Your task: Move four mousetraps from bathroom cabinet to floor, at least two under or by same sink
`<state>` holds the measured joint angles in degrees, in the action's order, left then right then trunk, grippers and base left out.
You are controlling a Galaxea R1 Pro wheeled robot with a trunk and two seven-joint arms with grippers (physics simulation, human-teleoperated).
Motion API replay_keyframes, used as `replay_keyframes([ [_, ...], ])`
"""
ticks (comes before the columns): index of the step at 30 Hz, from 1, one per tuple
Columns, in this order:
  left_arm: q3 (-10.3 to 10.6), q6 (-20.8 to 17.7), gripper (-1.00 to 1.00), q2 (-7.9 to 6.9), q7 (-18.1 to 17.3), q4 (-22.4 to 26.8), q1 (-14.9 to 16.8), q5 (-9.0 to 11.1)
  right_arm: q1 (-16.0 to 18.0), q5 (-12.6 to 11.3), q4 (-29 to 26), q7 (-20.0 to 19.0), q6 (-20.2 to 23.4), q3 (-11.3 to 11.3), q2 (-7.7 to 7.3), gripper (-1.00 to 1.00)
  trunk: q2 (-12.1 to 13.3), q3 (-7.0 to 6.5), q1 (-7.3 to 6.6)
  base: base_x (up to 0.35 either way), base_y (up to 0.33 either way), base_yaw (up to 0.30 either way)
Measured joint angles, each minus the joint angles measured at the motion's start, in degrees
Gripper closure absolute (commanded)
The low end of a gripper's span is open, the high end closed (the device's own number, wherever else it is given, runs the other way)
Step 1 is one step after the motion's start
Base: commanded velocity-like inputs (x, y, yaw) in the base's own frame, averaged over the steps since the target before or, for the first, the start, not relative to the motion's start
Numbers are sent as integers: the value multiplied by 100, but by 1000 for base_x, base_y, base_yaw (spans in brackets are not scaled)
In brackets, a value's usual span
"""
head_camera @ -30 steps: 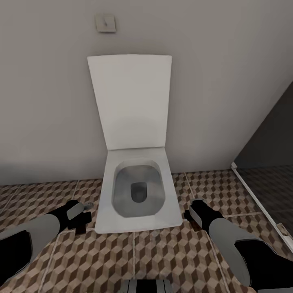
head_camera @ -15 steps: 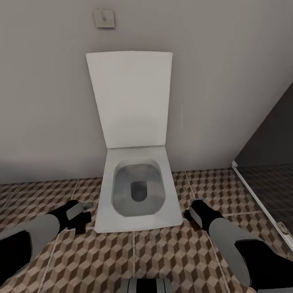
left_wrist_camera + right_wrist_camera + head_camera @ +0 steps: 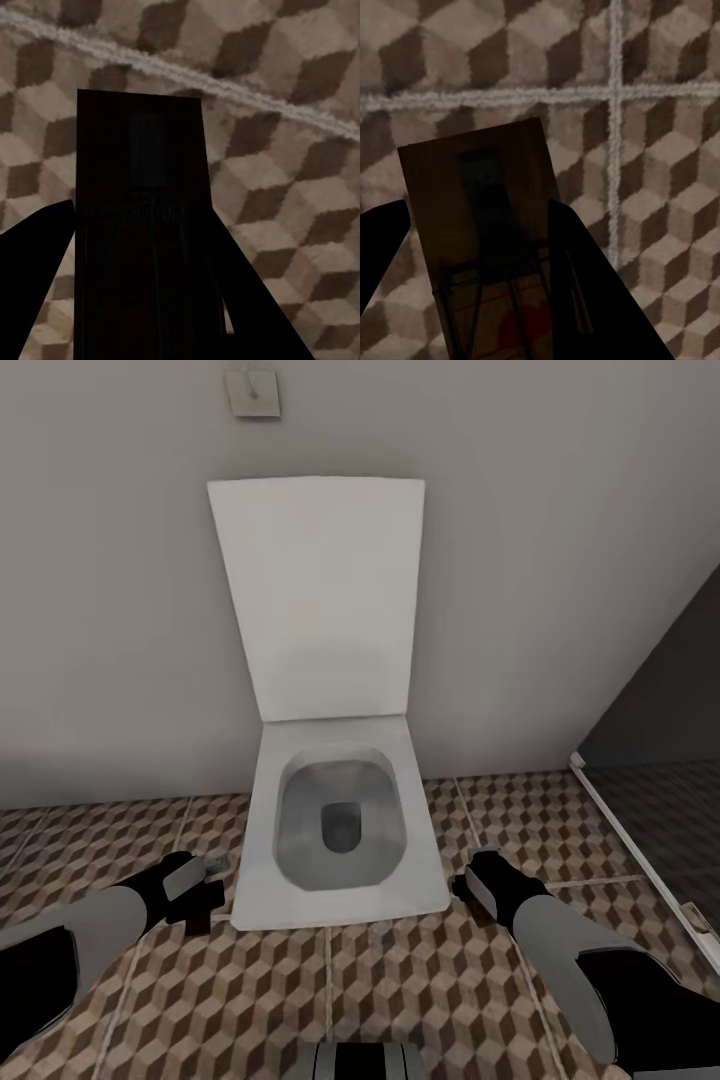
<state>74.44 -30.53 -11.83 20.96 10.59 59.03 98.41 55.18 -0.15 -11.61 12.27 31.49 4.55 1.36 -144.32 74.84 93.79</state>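
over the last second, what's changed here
Little. The toilet and the wall plate have slipped slightly up the head view and look a bit larger, so the camera has moved, not they. Both arms keep their pose, and each gripper still holds a mousetrap above the tiled floor: left, right.

Toilet [image 3: 330,760] looms slightly larger — camera has edged closer; arms unmoved.
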Motion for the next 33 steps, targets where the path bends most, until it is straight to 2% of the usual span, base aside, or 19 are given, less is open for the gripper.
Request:
replay_keyframes([
  [6, 0, 3, 100, -4, 0, 0, 0, -1, 0, 0, -8, 0, -3, 0, -2, 100, 0, 0, 0, 0, 0, 0],
  [10, -1, 8, 100, -5, 0, 0, 0, 0, 0, 4, -36, 7, -9, -1, -3, 100, -5, 88, 11, 0, 0, 0],
  [15, 0, 9, 100, -12, 1, 0, 0, -2, 29, 11, -51, 9, -9, 2, -21, 100, -5, 89, 10, 0, 0, 0],
  [18, -1, 9, 100, -8, 0, 0, 0, 0, 73, 7, -45, 9, -9, -1, -28, 100, -9, 155, 19, 0, 0, 0],
  [27, 0, 9, 100, -5, 1, 0, 0, -2, 79, 16, -51, 9, -22, 0, -37, 100, -9, 155, 18, 0, 0, 0],
  [31, -1, 9, 100, -5, 2, 0, 0, -1, 79, 15, -48, 9, -26, -1, -38, 100, -14, 243, 29, 0, 0, 0],
  [33, 0, 9, 100, -6, 1, 0, 0, -2, 79, 16, -51, 9, -27, 0, -38, 100, -15, 244, 28, 0, 0, 0],
])
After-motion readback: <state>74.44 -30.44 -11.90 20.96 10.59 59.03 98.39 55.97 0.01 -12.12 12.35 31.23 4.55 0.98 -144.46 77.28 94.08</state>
